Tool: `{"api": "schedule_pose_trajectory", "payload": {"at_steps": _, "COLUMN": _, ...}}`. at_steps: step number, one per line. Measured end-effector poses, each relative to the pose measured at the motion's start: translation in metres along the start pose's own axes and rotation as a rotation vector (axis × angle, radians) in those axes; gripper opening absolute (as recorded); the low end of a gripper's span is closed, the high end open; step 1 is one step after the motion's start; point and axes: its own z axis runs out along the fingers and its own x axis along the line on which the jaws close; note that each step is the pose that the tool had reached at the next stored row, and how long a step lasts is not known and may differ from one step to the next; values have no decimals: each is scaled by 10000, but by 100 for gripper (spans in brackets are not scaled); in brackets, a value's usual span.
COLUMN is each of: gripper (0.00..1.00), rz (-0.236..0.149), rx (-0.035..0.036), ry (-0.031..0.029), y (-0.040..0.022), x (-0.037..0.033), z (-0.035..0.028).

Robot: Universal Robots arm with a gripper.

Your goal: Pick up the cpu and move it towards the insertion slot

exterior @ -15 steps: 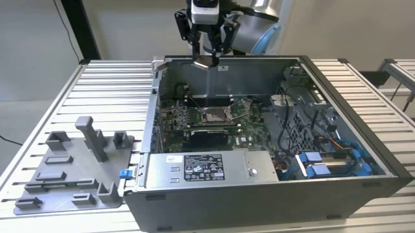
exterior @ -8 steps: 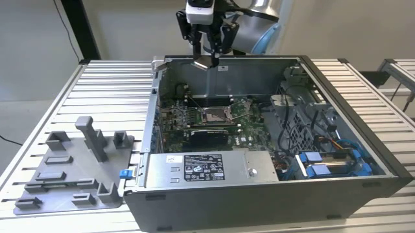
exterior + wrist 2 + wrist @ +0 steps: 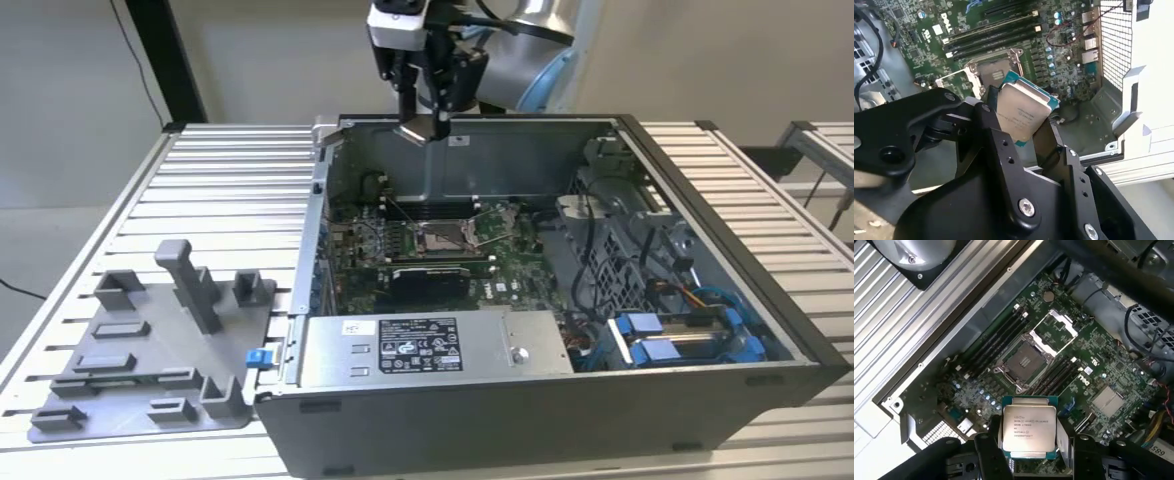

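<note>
Above the far wall of the open computer case [image 3: 801, 355], my tool [image 3: 427, 128] is clenched on the cpu [image 3: 426, 129], gripping it by two opposite edges so its pale face and underside stay untouched. Both wrist views show the chip [image 3: 1029, 427] held flat between my fingers [image 3: 989, 125], clear of everything below. Well beneath it on the green board [image 3: 979, 390] lies the insertion slot [image 3: 442, 237], its silver frame swung open, I judge to receive the chip. On the counter [image 3: 227, 190] at the exterior view's left sits a grey fixture block [image 3: 160, 350].
</note>
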Motion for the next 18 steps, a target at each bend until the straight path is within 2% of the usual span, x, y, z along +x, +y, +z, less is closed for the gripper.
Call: {"api": "schedule_pose_trajectory", "payload": {"at_steps": 18, "gripper": 0, "rz": 3121, "rx": 43, "ry": -126, "y": 0, "x": 0, "z": 3}}
